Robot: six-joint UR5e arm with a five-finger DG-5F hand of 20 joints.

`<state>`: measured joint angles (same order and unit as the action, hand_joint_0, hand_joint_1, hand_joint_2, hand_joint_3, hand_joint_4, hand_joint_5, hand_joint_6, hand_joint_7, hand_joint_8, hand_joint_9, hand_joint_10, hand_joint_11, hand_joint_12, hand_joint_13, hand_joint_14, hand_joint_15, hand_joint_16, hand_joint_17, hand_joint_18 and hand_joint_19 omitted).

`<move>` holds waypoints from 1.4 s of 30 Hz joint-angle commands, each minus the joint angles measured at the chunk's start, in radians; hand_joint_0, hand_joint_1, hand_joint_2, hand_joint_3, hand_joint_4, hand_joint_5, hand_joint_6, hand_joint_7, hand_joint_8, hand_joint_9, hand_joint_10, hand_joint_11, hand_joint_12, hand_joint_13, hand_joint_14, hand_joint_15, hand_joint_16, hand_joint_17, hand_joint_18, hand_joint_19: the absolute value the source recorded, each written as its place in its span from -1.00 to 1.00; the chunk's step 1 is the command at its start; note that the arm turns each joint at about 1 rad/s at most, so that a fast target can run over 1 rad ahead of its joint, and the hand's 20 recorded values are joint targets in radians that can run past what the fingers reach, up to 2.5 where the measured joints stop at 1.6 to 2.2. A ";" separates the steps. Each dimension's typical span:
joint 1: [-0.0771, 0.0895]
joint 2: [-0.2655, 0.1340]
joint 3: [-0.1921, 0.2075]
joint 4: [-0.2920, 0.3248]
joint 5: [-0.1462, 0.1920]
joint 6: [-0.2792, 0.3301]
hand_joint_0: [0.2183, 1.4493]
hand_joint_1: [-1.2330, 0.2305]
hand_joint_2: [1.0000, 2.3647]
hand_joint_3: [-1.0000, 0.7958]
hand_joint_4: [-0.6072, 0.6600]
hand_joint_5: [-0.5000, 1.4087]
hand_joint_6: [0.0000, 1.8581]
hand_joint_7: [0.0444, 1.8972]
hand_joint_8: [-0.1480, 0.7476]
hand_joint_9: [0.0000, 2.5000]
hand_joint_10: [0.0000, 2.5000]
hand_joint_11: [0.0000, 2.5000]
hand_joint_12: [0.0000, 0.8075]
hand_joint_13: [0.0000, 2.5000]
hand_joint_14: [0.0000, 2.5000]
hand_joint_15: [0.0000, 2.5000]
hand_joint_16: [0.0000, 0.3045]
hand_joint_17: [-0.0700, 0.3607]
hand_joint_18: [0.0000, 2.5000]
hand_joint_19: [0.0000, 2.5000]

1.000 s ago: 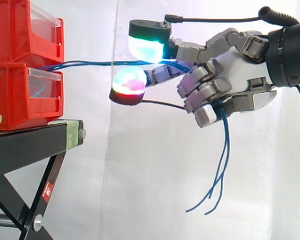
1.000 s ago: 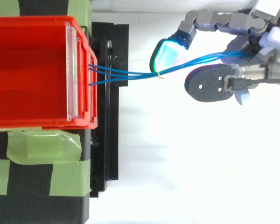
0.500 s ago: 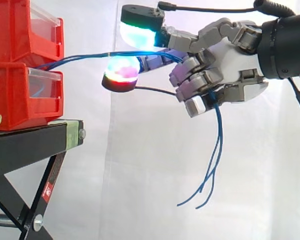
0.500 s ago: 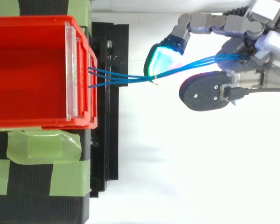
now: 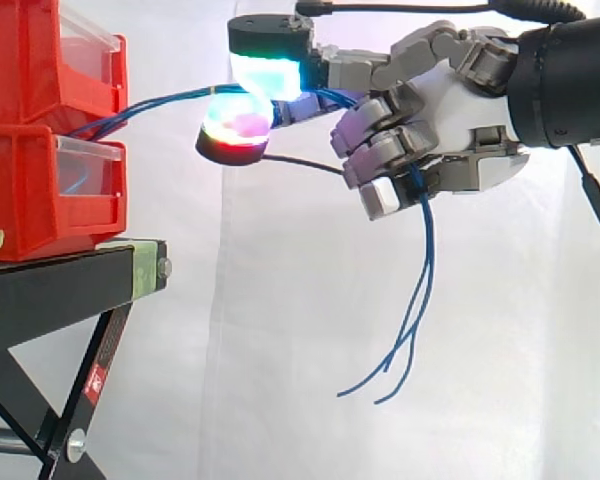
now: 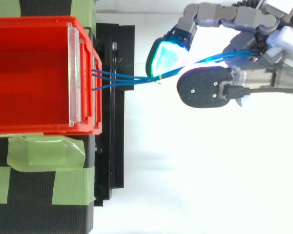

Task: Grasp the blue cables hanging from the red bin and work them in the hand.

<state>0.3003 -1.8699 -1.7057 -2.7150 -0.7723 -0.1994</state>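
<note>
Several blue cables (image 6: 122,79) leave the front of the lower red bin and run, rising slightly, out to the hand (image 5: 460,110), which is held clear of the bins. The strands pass between two glowing fingertips (image 5: 265,75), a cyan-green pad above and a multicoloured pad just below, and continue across the palm. The other fingers are curled closed around the strands. The loose ends hang free beneath the hand and spread apart at their tips. A second red bin (image 5: 40,190) sits directly on top of the first, which is on the black stand (image 5: 50,295). Green tape (image 6: 44,151) lies on the stand top. A white curtain (image 5: 280,330) hangs behind.
</note>
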 commanded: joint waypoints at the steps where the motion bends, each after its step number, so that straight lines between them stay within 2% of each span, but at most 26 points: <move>1: 0.010 0.000 0.000 -0.006 0.001 0.008 0.15 -0.16 -0.97 -0.47 0.12 -0.17 -0.82 0.38 0.53 0.42 1.00 1.00 0.76 0.62 1.00 0.58 0.56 0.15 1.00 -0.48; 9: 0.026 0.000 0.000 -0.009 0.001 0.032 0.16 -0.15 -0.96 -0.35 0.14 -0.18 -0.82 0.37 0.53 0.42 1.00 1.00 0.76 0.62 1.00 0.58 0.56 0.15 1.00 -0.48; 11: 0.029 0.000 0.000 -0.009 -0.001 0.032 0.13 -0.14 -0.97 -0.47 0.17 -0.17 -0.83 0.38 0.53 0.42 1.00 1.00 0.76 0.62 1.00 0.58 0.56 0.15 1.00 -0.48; 15: 0.029 0.000 0.000 -0.011 0.002 0.026 0.08 -0.12 -0.98 -0.59 0.22 -0.15 -0.87 0.41 0.53 0.42 1.00 1.00 0.76 0.62 1.00 0.58 0.56 0.15 1.00 -0.48; 25: 0.022 0.000 0.000 -0.020 0.007 0.006 0.05 -0.12 -0.98 -0.72 0.25 -0.13 -0.88 0.41 0.53 0.42 1.00 1.00 0.76 0.62 1.00 0.58 0.56 0.15 1.00 -0.48; 29: 0.020 0.000 0.000 -0.020 0.008 0.006 0.10 -0.12 -0.98 -0.62 0.25 -0.12 -0.89 0.40 0.53 0.42 1.00 1.00 0.76 0.62 1.00 0.58 0.56 0.15 1.00 -0.48; 31: 0.020 0.000 0.000 -0.020 0.011 0.006 0.14 -0.13 -0.98 -0.58 0.26 -0.10 -0.99 0.43 0.53 0.42 1.00 1.00 0.76 0.62 1.00 0.58 0.56 0.15 1.00 -0.48; 37: 0.020 0.000 0.000 -0.016 0.011 0.005 0.18 -0.13 -0.97 -0.41 0.28 -0.12 -1.00 0.38 0.53 0.42 1.00 1.00 0.76 0.62 1.00 0.58 0.56 0.15 1.00 -0.48; 42: 0.020 0.000 0.000 -0.014 0.011 -0.003 0.20 -0.12 -0.96 -0.19 0.25 -0.14 -1.00 0.36 0.53 0.42 1.00 1.00 0.76 0.62 1.00 0.58 0.56 0.15 1.00 -0.48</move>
<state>0.3206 -1.8700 -1.7058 -2.7298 -0.7609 -0.1992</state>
